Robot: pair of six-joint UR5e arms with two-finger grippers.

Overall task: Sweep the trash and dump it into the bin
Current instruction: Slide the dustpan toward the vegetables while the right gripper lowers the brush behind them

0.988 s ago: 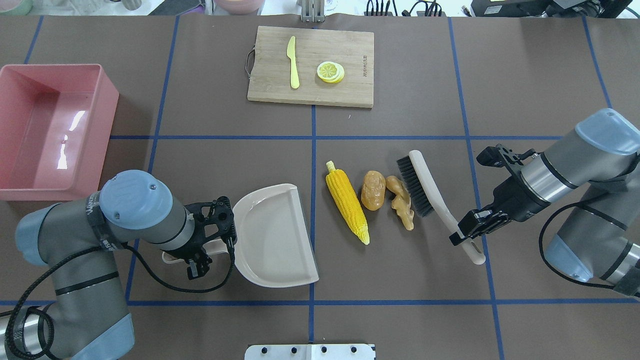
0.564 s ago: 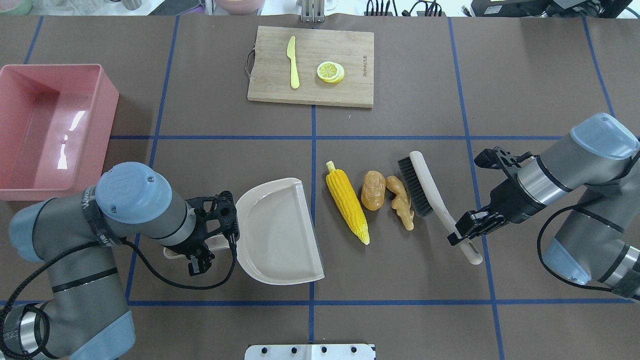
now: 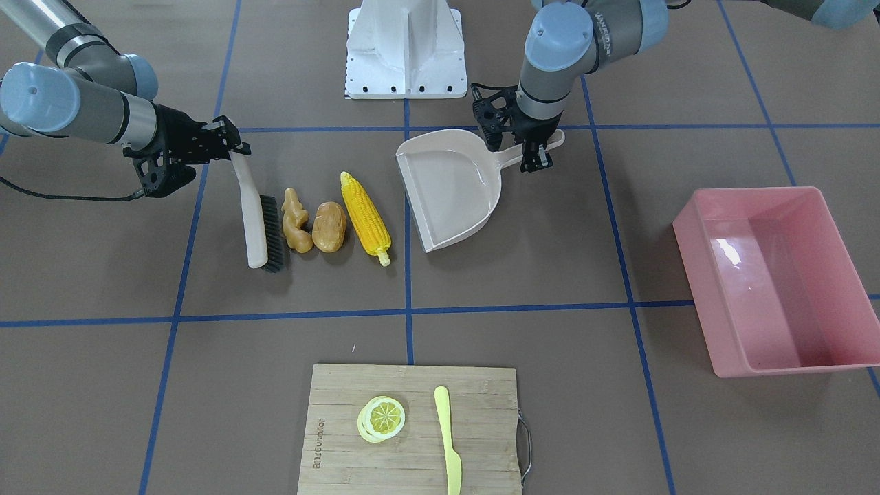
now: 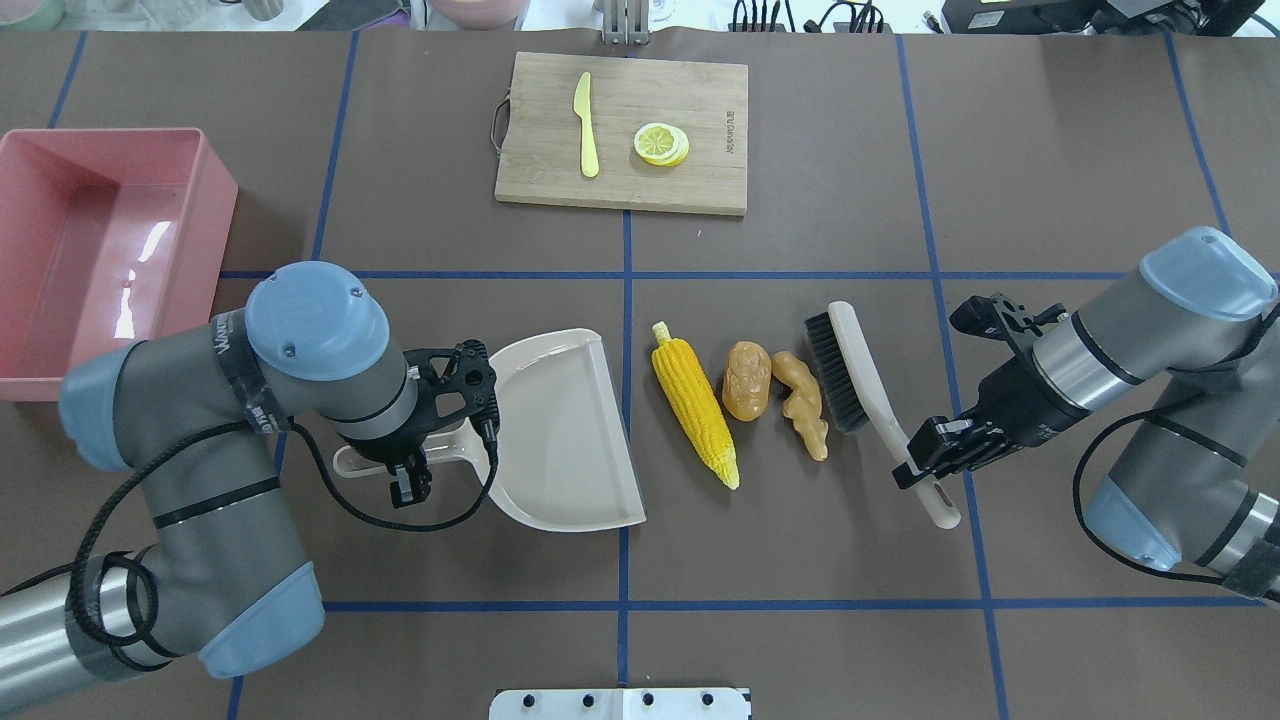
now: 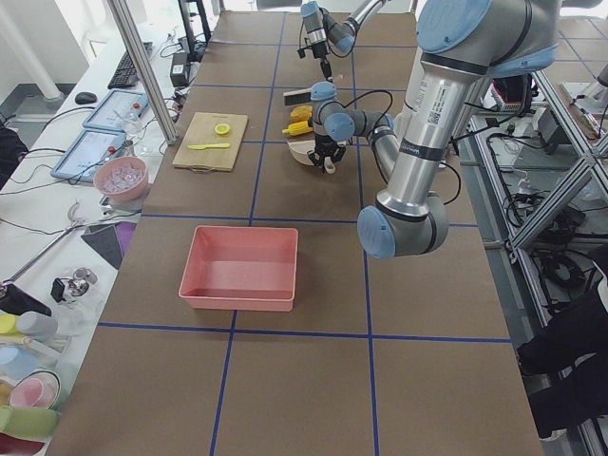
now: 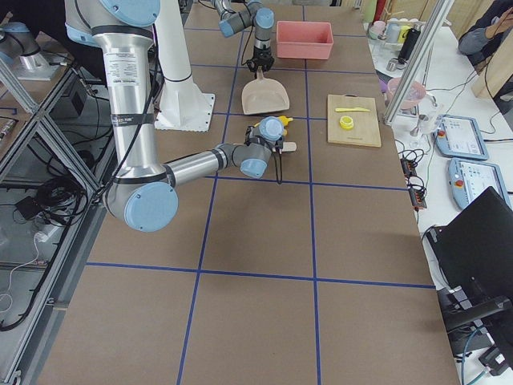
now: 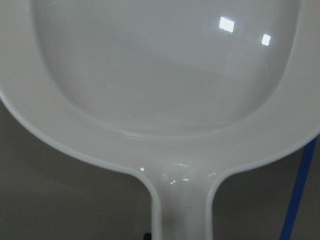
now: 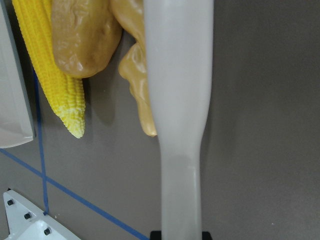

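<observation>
The yellow corn cob (image 4: 694, 410), brown potato (image 4: 746, 380) and tan ginger root (image 4: 803, 404) lie side by side on the table. My left gripper (image 4: 440, 455) is shut on the handle of the beige dustpan (image 4: 565, 435), whose open edge faces the corn with a small gap. My right gripper (image 4: 925, 460) is shut on the handle of a brush (image 4: 860, 385), whose bristles rest beside the ginger. The empty pink bin (image 4: 222, 215) stands at the far left. The right wrist view shows the brush handle (image 8: 180, 125) over the ginger (image 8: 137, 85).
A wooden cutting board (image 4: 700, 180) with a pale yellow knife (image 4: 586, 125) and a lemon slice (image 4: 660, 143) lies at the far middle. The robot's white base plate (image 4: 620, 703) is at the near edge.
My left arm has moved forward a little and carried the dustpan slightly away from the robot, about as close to the corn as before. The brush has tilted slightly. The trash has not moved.
</observation>
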